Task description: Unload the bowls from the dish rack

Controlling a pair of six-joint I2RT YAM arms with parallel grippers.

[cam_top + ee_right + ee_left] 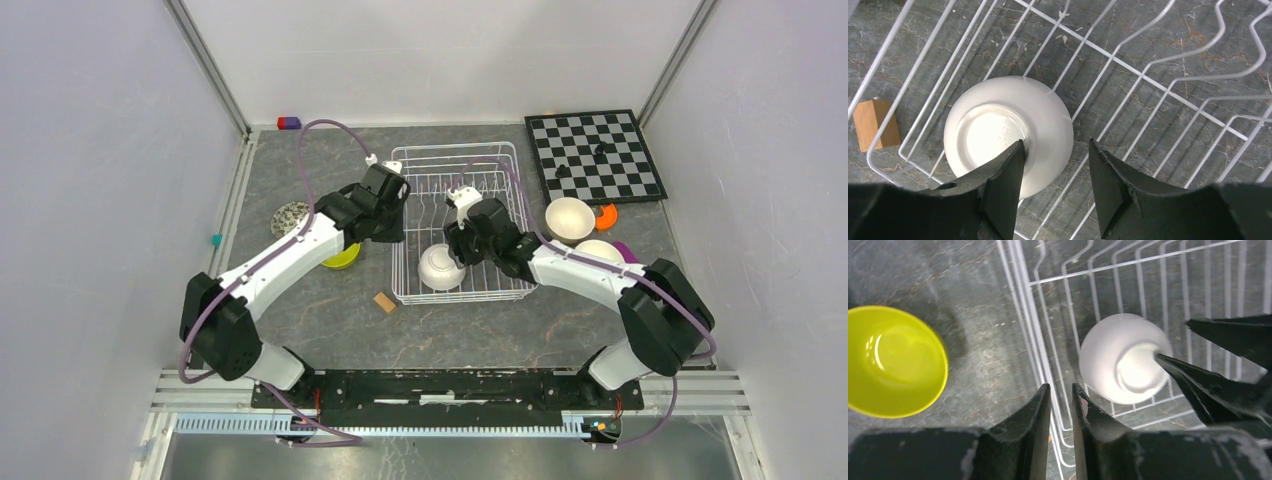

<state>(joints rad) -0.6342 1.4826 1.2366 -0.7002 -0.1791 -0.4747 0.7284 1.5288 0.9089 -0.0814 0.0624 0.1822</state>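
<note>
The white wire dish rack point(480, 175) stands mid-table. One plain white bowl point(441, 267) lies upside down in its near left corner; it also shows in the left wrist view point(1120, 357) and the right wrist view point(998, 130). My right gripper point(1055, 150) is open just above the bowl's right side, with its left finger over the base ring. My left gripper point(1060, 390) is empty, its fingers almost together, above the rack's left edge point(1023, 315). The lime-green bowl point(893, 360) sits upright on the table left of the rack.
A patterned bowl point(291, 217) sits at the left. A beige bowl point(570, 220) and a white bowl point(600, 250) sit right of the rack. The chessboard point(595, 155) is at the back right. A wooden block point(384, 302) lies near the rack's front left corner.
</note>
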